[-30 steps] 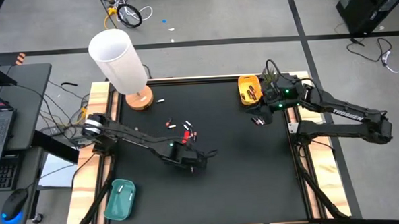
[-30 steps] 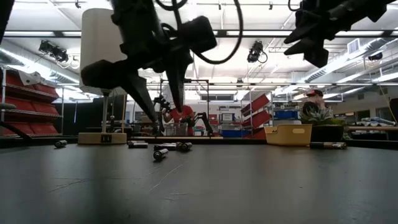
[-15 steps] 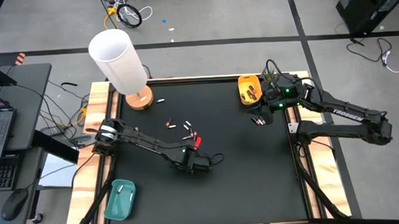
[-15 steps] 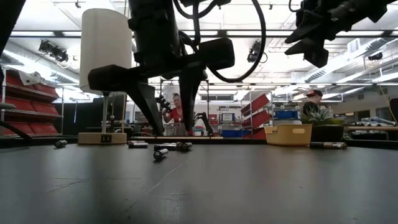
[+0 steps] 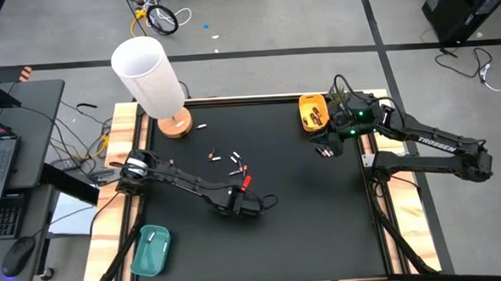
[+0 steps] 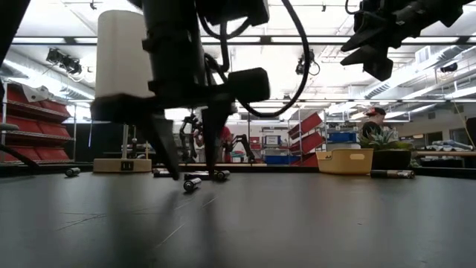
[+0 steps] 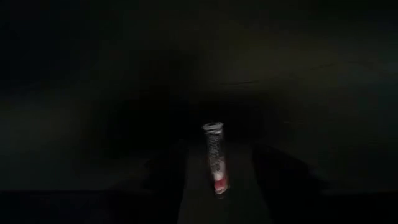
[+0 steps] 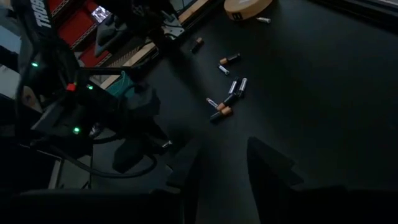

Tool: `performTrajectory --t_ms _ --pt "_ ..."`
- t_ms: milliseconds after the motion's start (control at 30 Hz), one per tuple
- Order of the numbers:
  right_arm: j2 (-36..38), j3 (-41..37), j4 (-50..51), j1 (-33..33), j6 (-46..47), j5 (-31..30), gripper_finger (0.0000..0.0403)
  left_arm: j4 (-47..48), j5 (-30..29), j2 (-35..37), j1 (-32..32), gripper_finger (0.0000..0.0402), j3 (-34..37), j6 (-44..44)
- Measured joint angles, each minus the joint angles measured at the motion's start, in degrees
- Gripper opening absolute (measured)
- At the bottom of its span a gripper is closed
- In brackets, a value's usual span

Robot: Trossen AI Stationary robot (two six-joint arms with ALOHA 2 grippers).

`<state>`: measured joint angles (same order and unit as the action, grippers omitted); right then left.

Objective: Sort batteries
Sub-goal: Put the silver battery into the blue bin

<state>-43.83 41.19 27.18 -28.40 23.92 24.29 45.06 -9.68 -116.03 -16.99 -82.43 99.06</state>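
Observation:
Several batteries [image 5: 228, 163] lie scattered on the black mat left of centre; in the right wrist view they show as a loose cluster [image 8: 227, 99]. One more battery [image 5: 202, 126] rests by the lamp base. My left gripper [image 5: 243, 205] points down at the mat, open, its fingertips [image 6: 176, 176] low at the surface. In the left wrist view a silver battery with a red end [image 7: 216, 158] lies flat between the fingers, apart from both. My right gripper [image 5: 323, 150] hangs open and high [image 6: 372, 45] beside the yellow tray [image 5: 301, 114], which holds dark batteries.
A white lamp [image 5: 148, 73] on a round wooden base [image 5: 175, 124] stands at the far left corner. A teal tray [image 5: 149, 249] with one pale battery sits at the near left edge. Wooden rails frame the mat. The mat's middle and near right part are bare.
My left gripper has come down from above the mat until its fingertips stand at the surface, turning about somewhat on the way and shifting slightly toward the near edge. The batteries have stayed where they were.

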Motion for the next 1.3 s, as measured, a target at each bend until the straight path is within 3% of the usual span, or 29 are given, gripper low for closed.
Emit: performTrajectory --t_ms 133,267,500,800,1167,1300 --pt "0.00 0.00 -0.02 0.00 0.37 0.22 0.0116 -4.51 0.66 0.15 0.11 0.0178 2.09 -1.24" --pt "-0.02 0.00 -0.05 0.00 0.48 0.41 0.0116 -2.69 1.47 0.15 0.11 0.0148 2.11 -1.92" --pt "-0.02 0.00 -0.11 0.00 0.50 0.42 0.0116 -1.11 4.37 0.37 0.07 0.0027 2.99 -10.42" --pt "-0.02 0.00 -0.57 0.00 0.50 0.39 0.0116 -1.27 8.52 1.88 -0.01 0.0026 3.39 -14.83" --pt "-0.02 0.00 -0.57 0.00 0.45 0.35 0.0116 1.01 5.01 6.61 -0.04 0.0004 3.36 -15.01" --pt "-0.02 0.00 -0.58 0.02 0.65 0.47 0.0116 -3.34 7.26 6.60 -0.03 0.0032 3.38 -12.76"
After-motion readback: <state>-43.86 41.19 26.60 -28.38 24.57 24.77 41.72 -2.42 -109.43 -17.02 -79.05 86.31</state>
